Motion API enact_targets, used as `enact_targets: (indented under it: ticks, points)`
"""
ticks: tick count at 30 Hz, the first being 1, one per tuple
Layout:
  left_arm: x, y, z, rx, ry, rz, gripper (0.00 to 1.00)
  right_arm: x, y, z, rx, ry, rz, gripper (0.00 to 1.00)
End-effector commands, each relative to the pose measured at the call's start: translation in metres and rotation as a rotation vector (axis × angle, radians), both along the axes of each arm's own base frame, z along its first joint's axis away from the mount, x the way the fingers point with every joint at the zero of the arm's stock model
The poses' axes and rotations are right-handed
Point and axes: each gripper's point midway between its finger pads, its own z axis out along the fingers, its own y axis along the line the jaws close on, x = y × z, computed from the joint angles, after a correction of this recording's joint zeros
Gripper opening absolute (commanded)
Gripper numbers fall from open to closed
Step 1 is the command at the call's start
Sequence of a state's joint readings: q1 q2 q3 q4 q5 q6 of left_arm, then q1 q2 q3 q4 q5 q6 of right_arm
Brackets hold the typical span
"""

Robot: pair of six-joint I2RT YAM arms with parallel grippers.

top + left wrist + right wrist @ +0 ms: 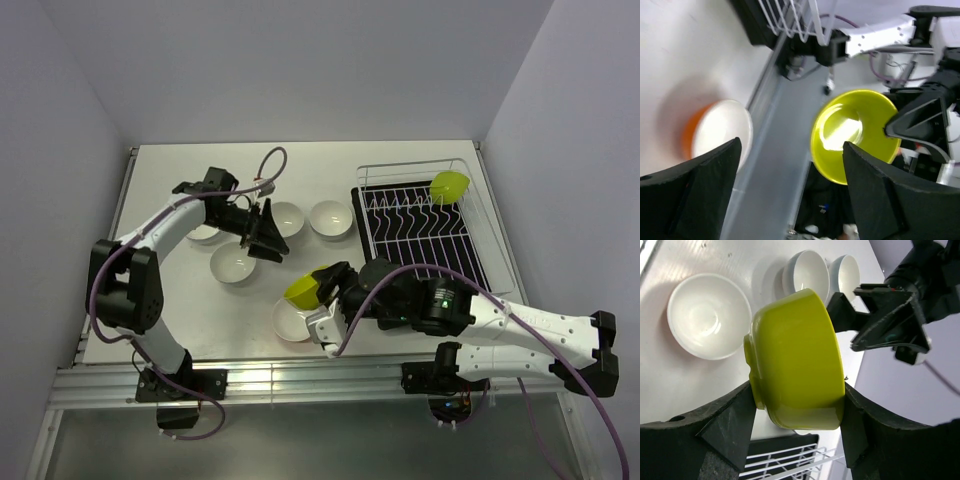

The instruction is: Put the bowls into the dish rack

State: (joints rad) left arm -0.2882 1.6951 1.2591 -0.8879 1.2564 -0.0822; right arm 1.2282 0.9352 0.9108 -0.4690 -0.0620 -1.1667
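Surface: white table (320,170), matte, with an aluminium rail (300,378) along the near edge. Room: plain pale grey walls (300,60) on three sides.
Dish rack (420,235): far right of the table, white wire on a black tray; racked lime green bowl (450,184) leaning at its far end.
Right gripper (308,292): jaws clamped on the held lime green bowl (795,360), lifted clear of the table, left of the rack.
Left gripper (272,245): jaws spread, empty.
White bowls on the table: second white bowl (286,218), third white bowl (330,218), near white bowl (233,264), half-hidden white bowl (205,234).
Orange bowl (690,135): white inside, by the rail
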Motion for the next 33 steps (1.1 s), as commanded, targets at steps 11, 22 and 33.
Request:
enact_targets:
  ticks: [11, 22, 33]
  points:
    - [0.11, 0.045, 0.102, 0.243, -0.696, 0.391, 0.96, 0.055, -0.029, 0.062, 0.313, 0.463, -0.383, 0.0]
    - [0.119, 0.084, 0.212, 0.271, -1.191, 0.681, 0.99, 0.154, -0.108, 0.07, 0.599, 0.933, -0.838, 0.0]
    - [0.104, 0.076, 0.195, 0.245, -1.094, 0.674, 0.99, 0.253, -0.243, 0.064, 0.897, 1.098, -1.309, 0.0]
